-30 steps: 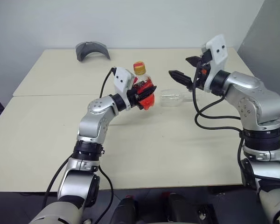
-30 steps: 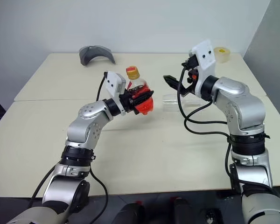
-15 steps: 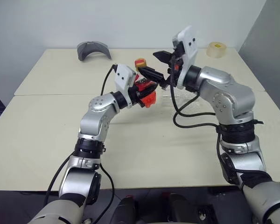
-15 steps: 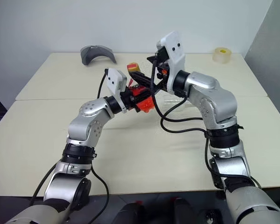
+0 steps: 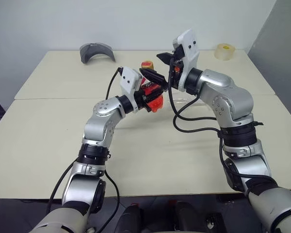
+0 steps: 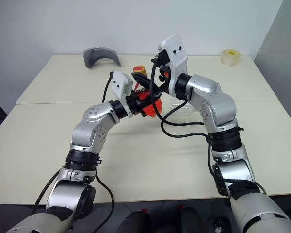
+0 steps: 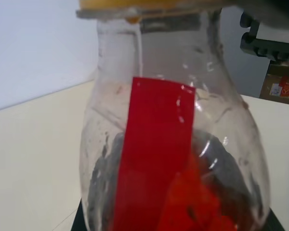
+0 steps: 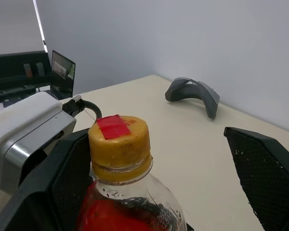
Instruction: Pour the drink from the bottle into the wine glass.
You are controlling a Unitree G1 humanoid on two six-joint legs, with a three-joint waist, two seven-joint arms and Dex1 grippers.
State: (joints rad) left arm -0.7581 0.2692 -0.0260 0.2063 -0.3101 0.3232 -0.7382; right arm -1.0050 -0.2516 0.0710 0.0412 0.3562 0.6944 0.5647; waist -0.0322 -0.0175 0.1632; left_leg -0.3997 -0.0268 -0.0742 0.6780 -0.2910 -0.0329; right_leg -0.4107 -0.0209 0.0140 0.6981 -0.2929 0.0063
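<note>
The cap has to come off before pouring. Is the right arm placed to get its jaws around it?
Probably yes: the right gripper is open, one finger either side of the cap, with nothing between.

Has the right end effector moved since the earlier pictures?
Yes. The right end effector moved toward the robot's left, away from the tape roll, and now brackets the yellow cap of the bottle.

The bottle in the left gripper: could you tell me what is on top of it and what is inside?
A yellow cap with a red tape patch sits on the bottle. Inside, red drink fills the lower part. The left gripper and the red label strip cover its exact level.
</note>
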